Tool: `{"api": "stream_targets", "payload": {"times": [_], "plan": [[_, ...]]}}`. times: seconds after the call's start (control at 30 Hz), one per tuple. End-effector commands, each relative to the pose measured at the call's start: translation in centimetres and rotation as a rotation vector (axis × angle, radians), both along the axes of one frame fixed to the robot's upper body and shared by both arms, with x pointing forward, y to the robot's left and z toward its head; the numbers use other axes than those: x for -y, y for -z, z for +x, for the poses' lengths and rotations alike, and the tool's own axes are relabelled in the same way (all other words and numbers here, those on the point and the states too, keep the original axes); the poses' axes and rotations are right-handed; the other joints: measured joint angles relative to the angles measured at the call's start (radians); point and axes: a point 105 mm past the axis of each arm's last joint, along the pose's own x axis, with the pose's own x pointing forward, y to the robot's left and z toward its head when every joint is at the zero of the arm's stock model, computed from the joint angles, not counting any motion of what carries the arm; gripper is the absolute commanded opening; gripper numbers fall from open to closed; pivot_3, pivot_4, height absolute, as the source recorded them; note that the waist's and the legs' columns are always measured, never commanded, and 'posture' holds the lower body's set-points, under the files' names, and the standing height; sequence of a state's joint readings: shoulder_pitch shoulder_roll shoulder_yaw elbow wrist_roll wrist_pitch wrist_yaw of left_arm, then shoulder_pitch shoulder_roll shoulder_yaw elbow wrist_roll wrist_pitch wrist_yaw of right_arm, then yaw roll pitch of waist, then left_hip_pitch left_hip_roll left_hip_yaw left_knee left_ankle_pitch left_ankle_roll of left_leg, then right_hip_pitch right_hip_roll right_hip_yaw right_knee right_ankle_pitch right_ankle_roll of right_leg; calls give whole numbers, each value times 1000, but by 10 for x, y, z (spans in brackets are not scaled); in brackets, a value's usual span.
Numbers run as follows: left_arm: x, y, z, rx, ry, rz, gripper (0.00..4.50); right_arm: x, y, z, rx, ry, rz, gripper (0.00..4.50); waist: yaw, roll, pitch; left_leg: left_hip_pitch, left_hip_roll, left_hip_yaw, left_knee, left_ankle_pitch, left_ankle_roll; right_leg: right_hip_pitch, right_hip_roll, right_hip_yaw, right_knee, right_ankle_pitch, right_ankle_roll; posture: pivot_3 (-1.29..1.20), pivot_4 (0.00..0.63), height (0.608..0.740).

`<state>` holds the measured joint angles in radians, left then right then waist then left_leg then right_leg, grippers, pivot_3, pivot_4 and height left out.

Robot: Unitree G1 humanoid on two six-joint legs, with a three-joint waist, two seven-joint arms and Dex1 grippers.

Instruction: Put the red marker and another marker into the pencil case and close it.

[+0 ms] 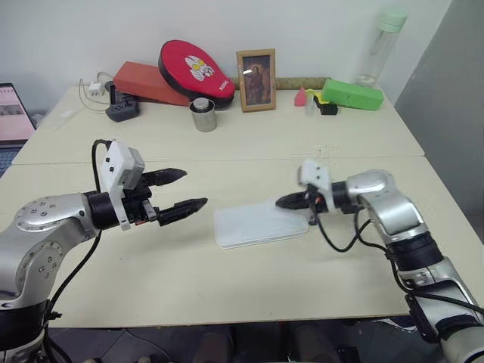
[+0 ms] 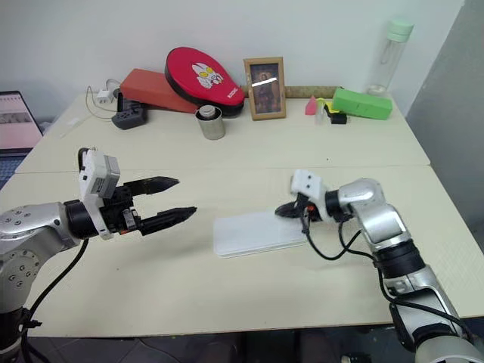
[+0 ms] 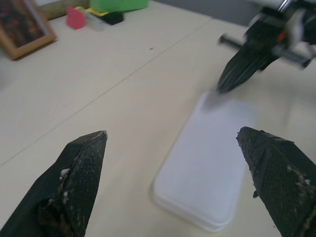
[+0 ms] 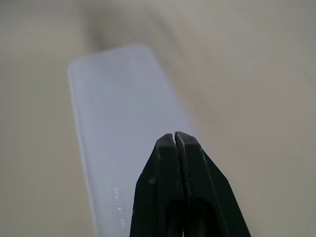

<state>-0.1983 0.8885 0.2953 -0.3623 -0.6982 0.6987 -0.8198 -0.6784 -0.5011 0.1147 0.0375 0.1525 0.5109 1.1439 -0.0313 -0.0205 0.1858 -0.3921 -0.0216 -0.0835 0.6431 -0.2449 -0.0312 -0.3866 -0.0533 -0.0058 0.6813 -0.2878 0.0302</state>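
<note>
The pencil case (image 1: 261, 224) lies flat on the table with its lid down, a white translucent box in the middle between my arms. My left gripper (image 1: 195, 188) hovers open to its left, fingers spread wide and pointing toward it; in the left wrist view the pencil case (image 3: 212, 173) shows between the two fingertips. My right gripper (image 1: 280, 202) is shut with nothing in it, its tip just over the right end of the case (image 4: 118, 123). The red marker and the other marker are out of view.
Along the table's back edge stand a green oblong case (image 1: 352, 95), a framed picture (image 1: 255, 79), a red oval pouch (image 1: 195, 72) on an orange box (image 1: 144, 83), a metal cup (image 1: 203, 115) and a bottle (image 1: 382, 45). A laptop (image 1: 11, 113) sits far left.
</note>
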Motion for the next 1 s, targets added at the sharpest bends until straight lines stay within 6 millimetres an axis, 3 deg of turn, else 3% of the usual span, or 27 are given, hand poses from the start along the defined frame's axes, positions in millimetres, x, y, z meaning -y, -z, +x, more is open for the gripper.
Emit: {"api": "stream_targets", "payload": {"times": [0.03,0.1,0.27,0.6,1.0], "plan": [[-28,2,13,61,-160,30,4500,41,-36,13,58,224,171,190,1,0,0,0,0,0,0,0,0,0,0,0,0,0,0,0,150,740],[-40,6,17,72,-222,41,4500,59,-36,14,51,310,183,489,3,0,0,-1,0,0,0,0,0,0,0,0,0,0,0,0,150,740],[-60,5,22,93,-312,7,4500,93,-17,7,-2,448,163,1809,4,0,0,-4,0,0,0,0,0,-2,-1,-1,-1,0,0,0,150,740],[-58,9,24,71,-290,-24,4500,96,-10,-8,-11,466,136,4473,1,0,0,-4,0,0,1,0,0,-2,-1,-1,-1,0,0,0,150,740],[-48,9,24,65,-241,-54,4500,87,-8,-15,-25,433,157,4492,2,0,0,-5,0,0,1,0,0,-2,-1,-1,-1,0,0,0,150,740]]}}
